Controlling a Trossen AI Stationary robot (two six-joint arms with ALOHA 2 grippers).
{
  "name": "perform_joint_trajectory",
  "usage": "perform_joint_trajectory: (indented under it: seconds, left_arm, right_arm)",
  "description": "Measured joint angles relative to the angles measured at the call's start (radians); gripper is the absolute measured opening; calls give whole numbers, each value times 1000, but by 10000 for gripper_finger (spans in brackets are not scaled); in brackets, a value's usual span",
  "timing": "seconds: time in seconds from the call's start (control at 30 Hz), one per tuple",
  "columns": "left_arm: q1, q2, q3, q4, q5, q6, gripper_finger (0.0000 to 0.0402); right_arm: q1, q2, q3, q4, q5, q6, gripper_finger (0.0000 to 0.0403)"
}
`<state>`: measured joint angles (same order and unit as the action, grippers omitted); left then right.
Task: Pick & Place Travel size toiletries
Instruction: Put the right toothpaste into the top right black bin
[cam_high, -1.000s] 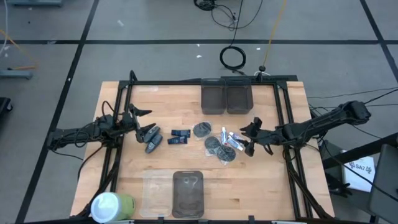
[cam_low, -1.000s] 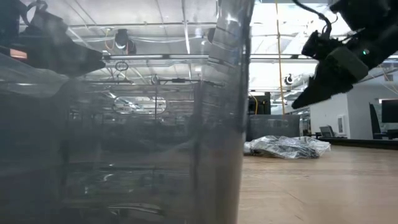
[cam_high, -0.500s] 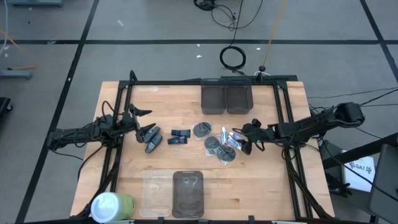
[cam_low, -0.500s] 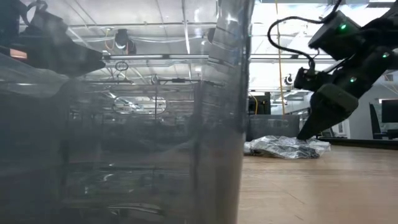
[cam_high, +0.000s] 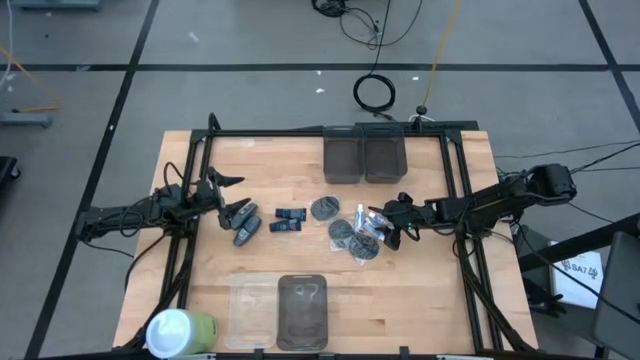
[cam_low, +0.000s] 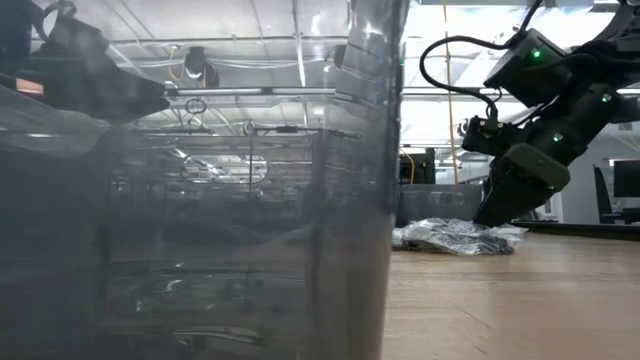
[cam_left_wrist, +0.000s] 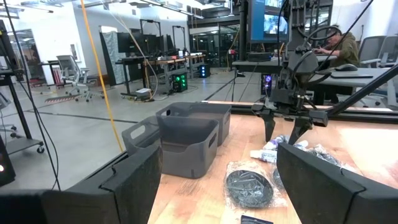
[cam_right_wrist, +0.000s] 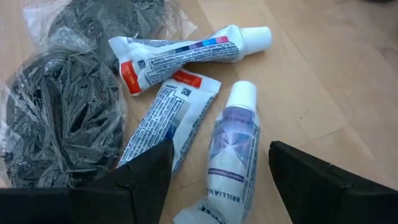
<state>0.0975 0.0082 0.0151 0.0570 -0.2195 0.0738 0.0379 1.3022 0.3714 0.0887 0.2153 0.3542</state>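
The toiletries lie mid-table. White tubes (cam_high: 366, 222) sit beside dark round packets (cam_high: 343, 232), with dark blue packs (cam_high: 288, 221) and grey bottles (cam_high: 246, 228) further left. My right gripper (cam_high: 393, 224) is open and low over the tubes. In the right wrist view its fingers (cam_right_wrist: 219, 167) stand either side of a purple-marked tube (cam_right_wrist: 231, 146) without touching it. Two red-and-blue marked tubes (cam_right_wrist: 186, 53) and crinkled packets (cam_right_wrist: 56, 118) lie just beyond. My left gripper (cam_high: 232, 198) waits open near the grey bottles.
Two dark bins (cam_high: 363, 158) stand at the far edge. A see-through bin (cam_high: 302, 308) and a clear tray (cam_high: 248, 310) sit at the near edge, filling the low view's left (cam_low: 200, 200). A white-and-green cylinder (cam_high: 180, 332) stands at the near left corner. Black frame rails (cam_high: 455, 190) border the table.
My right gripper has moved toward the table's left and come down onto the pile of tubes, staying open. The left arm and the toiletries have kept still.
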Motion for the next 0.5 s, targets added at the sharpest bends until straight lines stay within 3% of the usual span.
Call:
perform_joint_trajectory:
  seconds: [0.23, 0.5]
  left_arm:
    - [0, 0, 0, 0, 0, 0, 310]
    - [0, 0, 0, 0, 0, 0, 310]
  right_arm:
    - [0, 0, 0, -6, 2, 4, 248]
    - [-4, 0, -1, -7, 16, 4, 190]
